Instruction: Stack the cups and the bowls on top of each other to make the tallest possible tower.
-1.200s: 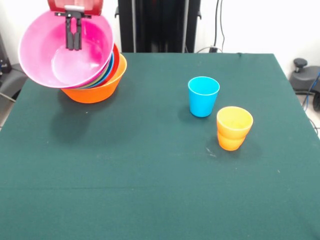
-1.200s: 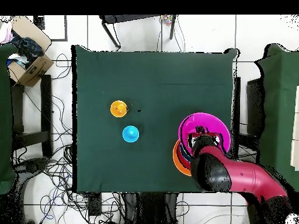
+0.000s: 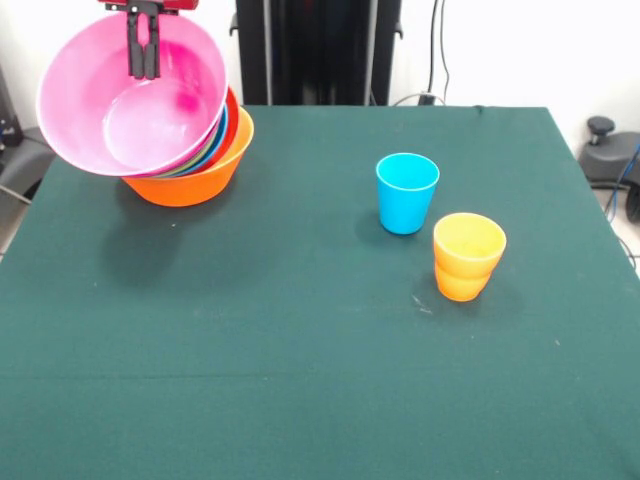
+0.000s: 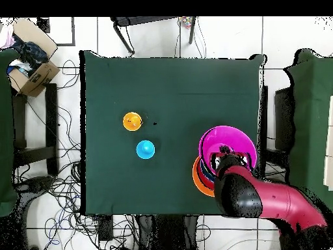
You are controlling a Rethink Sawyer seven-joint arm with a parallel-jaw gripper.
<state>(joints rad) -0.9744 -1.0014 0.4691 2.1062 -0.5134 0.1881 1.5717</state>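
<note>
My gripper (image 3: 145, 62) is shut on the far rim of a big pink bowl (image 3: 100, 110) and holds it tilted, its opening facing the camera, at the table's far left. The bowl hangs over the tower (image 3: 190, 180), a nested pile with a big orange bowl as its base and red-orange, blue and green rims showing. I cannot tell whether the pink bowl touches the pile. A blue cup (image 3: 407, 192) stands upright right of centre, with nested orange cups (image 3: 468, 256) beside it. No separate yellow cup shows. Overhead, the arm (image 4: 260, 198) hides part of the pink bowl (image 4: 227, 138).
The green table (image 3: 300, 380) ends close behind the pile, with the black pedestal (image 3: 318, 50) behind it. Overhead, a cardboard box (image 4: 32, 71) sits off the table at the top left, and cables lie on the floor along the left side.
</note>
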